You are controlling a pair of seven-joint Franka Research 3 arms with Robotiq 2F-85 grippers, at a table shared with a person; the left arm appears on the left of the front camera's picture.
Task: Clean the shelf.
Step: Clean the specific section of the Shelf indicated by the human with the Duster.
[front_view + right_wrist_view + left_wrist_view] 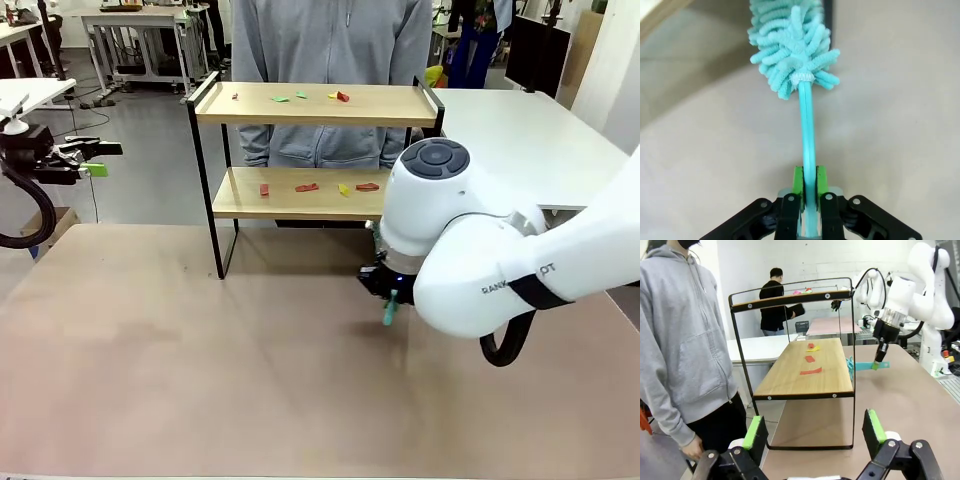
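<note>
Well, your right claw [808,195] pinches the duster [792,45] beside the shelf [310,208]; left claw [814,427] spread, off the table's [200,380] left edge; near side open; arm [500,260] hides duster head.

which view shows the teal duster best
The right wrist view: the duster runs up the frame, fluffy head and handle clear, clamped in the right gripper. The left wrist view has it small, side-on by the shelf. In the front view, a stub of handle pokes below the arm.
</note>
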